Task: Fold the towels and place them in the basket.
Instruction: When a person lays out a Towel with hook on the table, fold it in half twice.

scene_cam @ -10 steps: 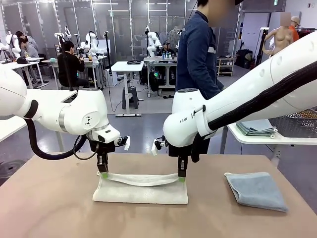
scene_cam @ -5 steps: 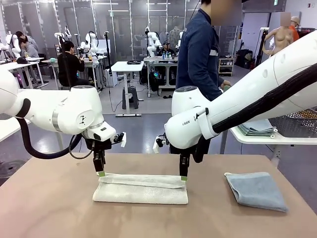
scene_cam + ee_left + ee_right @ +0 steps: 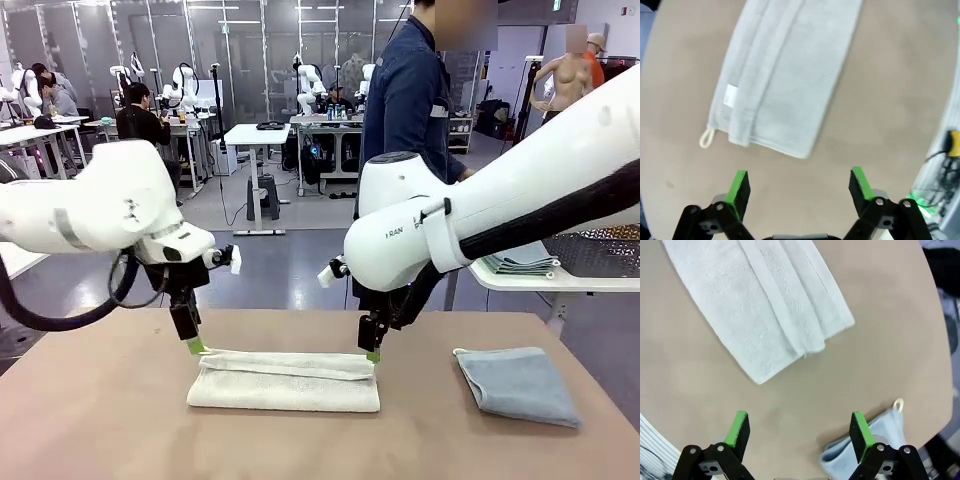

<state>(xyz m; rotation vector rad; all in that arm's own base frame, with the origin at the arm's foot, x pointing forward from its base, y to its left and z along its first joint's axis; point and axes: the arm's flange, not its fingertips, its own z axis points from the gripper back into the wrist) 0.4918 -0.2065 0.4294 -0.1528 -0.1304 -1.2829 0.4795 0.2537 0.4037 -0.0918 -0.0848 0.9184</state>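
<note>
On the bench, near the middle, lies the cream-white towel. It is folded into a long thin strip with its layers stacked flat. One short end has a small white tag and a little loop. Off to the right, well apart, sits the blue-grey towel, already a small pad.

The left claw hangs just over the strip's left end, and the right claw just over its right end. Both have their jaws spread wide with nothing between them.

I think this towel is light, soft and floppy, so it would droop in the middle when lifted. It looks fuzzy, not slippery, and it cannot break. The best places to pinch look like the two short ends, catching every layer so the fold does not fall open.
</note>
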